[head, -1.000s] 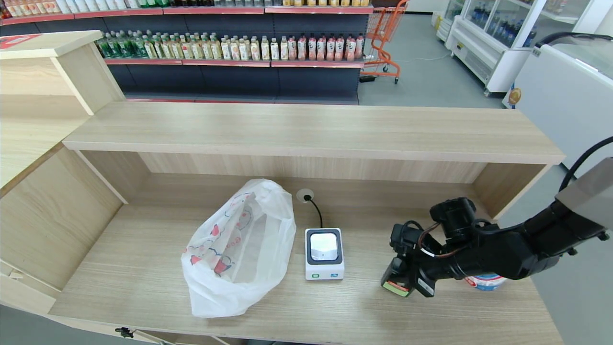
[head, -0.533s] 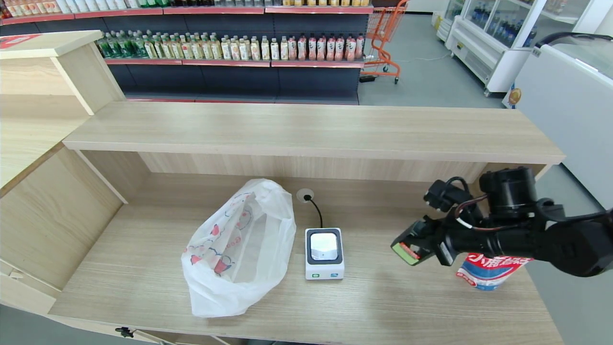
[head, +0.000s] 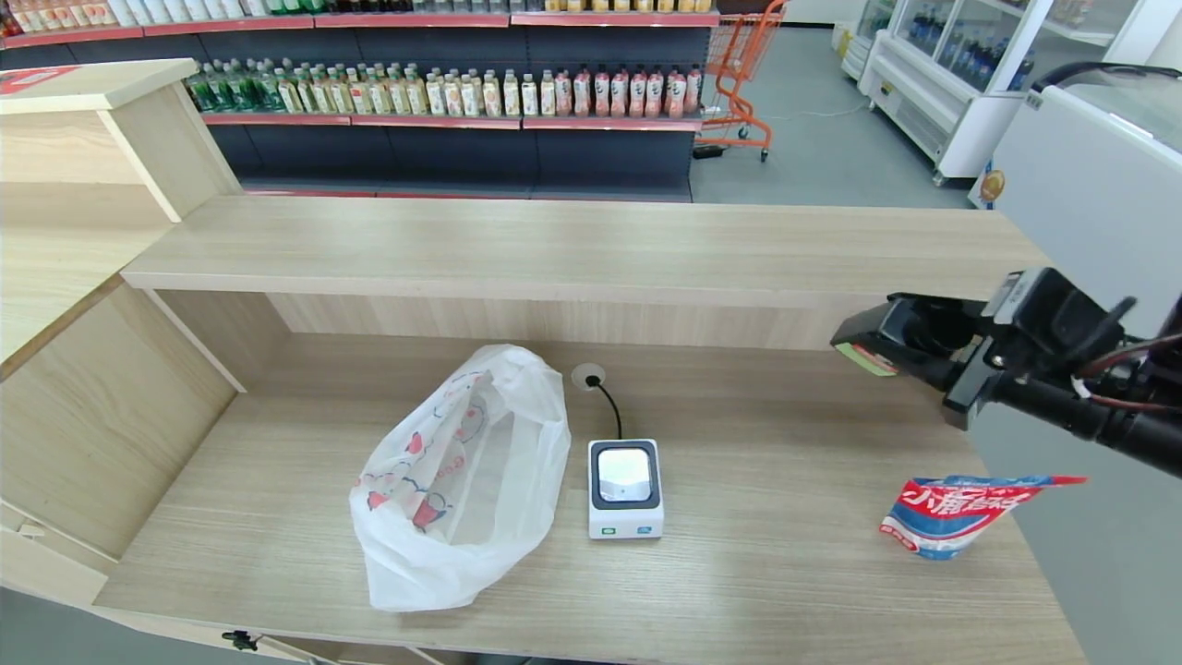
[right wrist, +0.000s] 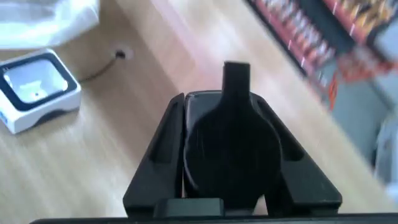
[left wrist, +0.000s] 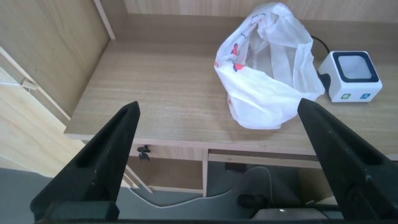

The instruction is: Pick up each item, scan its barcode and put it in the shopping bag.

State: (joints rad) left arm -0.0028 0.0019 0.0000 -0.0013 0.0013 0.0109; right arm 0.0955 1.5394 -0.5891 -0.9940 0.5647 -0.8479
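Observation:
A white plastic shopping bag (head: 462,480) with red print lies open on the lower counter (head: 739,573), left of centre. Beside it on the right stands the white barcode scanner (head: 625,488). A red, white and blue pouch (head: 956,513) stands near the counter's right edge. My right gripper (head: 854,351) hangs in the air above and behind the pouch, level with the upper ledge, jaws closed on an item; a green and red patch shows at its tip. The right wrist view looks past that gripper (right wrist: 235,68) down at the scanner (right wrist: 34,87). My left gripper (left wrist: 219,109) is open, held off the counter's front, facing the bag (left wrist: 267,68) and the scanner (left wrist: 353,74).
A raised wooden ledge (head: 600,249) runs along the back of the counter, with side walls at both ends. The scanner's black cable (head: 609,406) runs to a hole in the counter. Shelves of bottles and freezers stand in the shop beyond.
My right arm has lifted from the counter in front of the pouch and swung up and to the right. The pouch it partly hid now stands in full view.

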